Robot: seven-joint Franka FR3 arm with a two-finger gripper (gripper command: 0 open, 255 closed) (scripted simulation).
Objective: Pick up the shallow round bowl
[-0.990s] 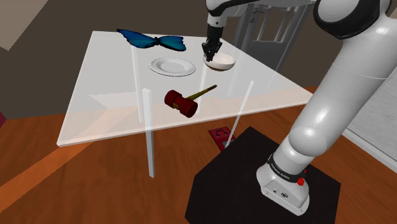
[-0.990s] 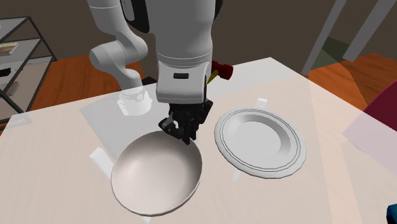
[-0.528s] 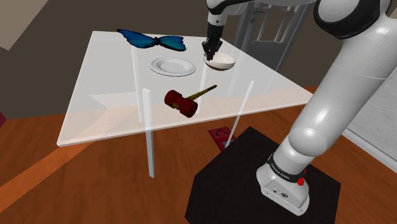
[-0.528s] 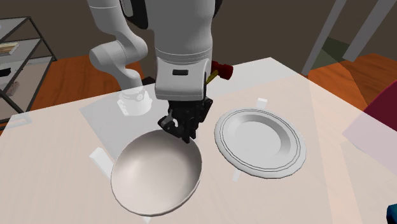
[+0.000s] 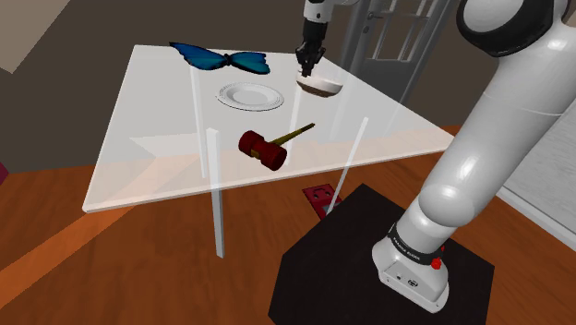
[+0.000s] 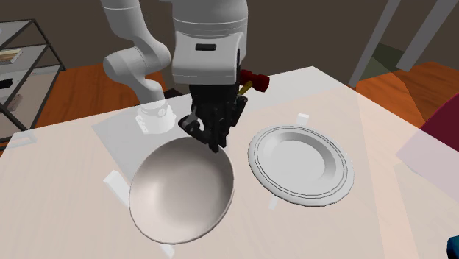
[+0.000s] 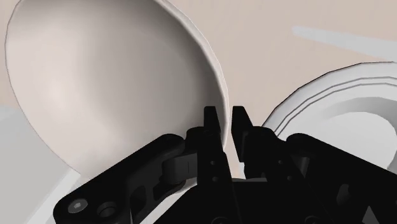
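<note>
**Up comes the bowl (image 6: 182, 193), clear of the table (image 5: 157, 138)**

Since a second ago the gripper (image 6: 213, 140) has climbed and taken the shallow white bowl with it. In the shoulder view the bowl hangs tilted just above the table, near the white plate (image 6: 300, 163). The pick-up looks nearly complete. The gripper's fingers are almost closed, pinching the bowl's rim between them. The arm (image 5: 489, 138) arches over from its stand (image 5: 351, 245), hand pointing down.

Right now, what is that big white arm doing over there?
A black gripper on the white robot arm is clamped on the rim of a shallow white bowl, which hangs tilted from it, seemingly just clear of the see-through table. A white plate lies right beside it; a red hammer and a blue butterfly sit further off, untouched.
</note>
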